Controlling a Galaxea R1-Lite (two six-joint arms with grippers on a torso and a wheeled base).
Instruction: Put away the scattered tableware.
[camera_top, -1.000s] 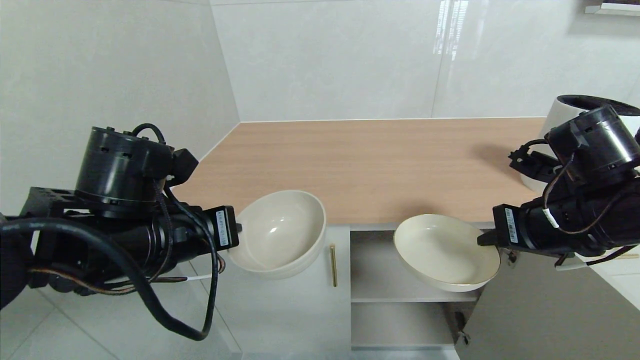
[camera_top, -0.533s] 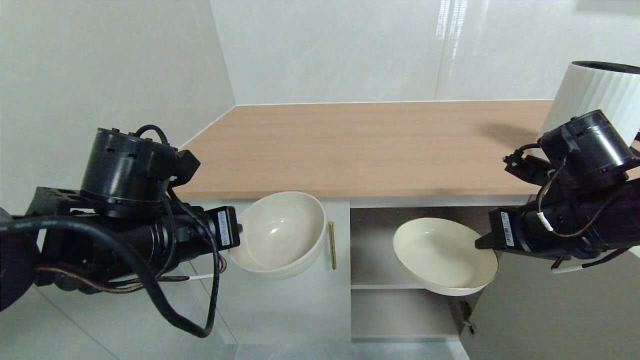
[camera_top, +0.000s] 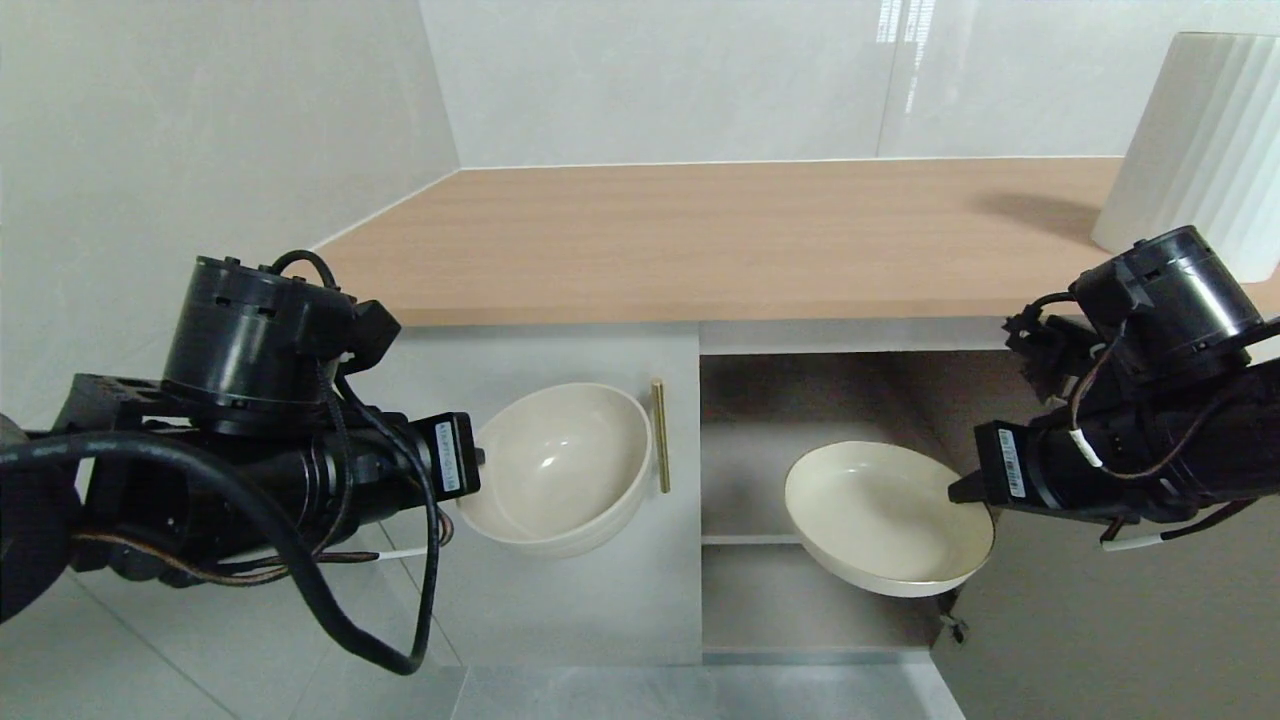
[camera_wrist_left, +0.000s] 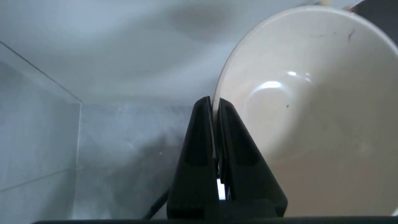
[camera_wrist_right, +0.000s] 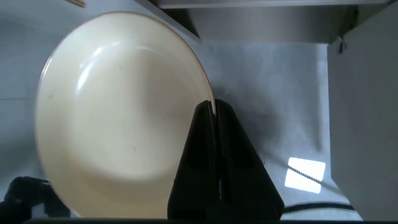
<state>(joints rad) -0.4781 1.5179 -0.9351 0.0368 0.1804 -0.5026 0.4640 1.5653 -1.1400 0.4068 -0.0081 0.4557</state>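
A deep cream bowl hangs in the air in front of the closed left cabinet door, my left gripper shut on its rim; the left wrist view has the same bowl pinched between the two dark fingers of the left gripper. A shallower cream bowl with a thin gold rim is held tilted in front of the open cabinet, my right gripper shut on its edge. In the right wrist view the shallow bowl sits clamped in the right gripper.
A wooden countertop runs above the cabinets. A tall white ribbed container stands at its right end. The closed door carries a brass handle. The open compartment has a shelf, and its door hangs open at right.
The head camera has dropped, so the countertop appears higher and more of the cabinet shows. Both grippers keep the same hold on their bowls.
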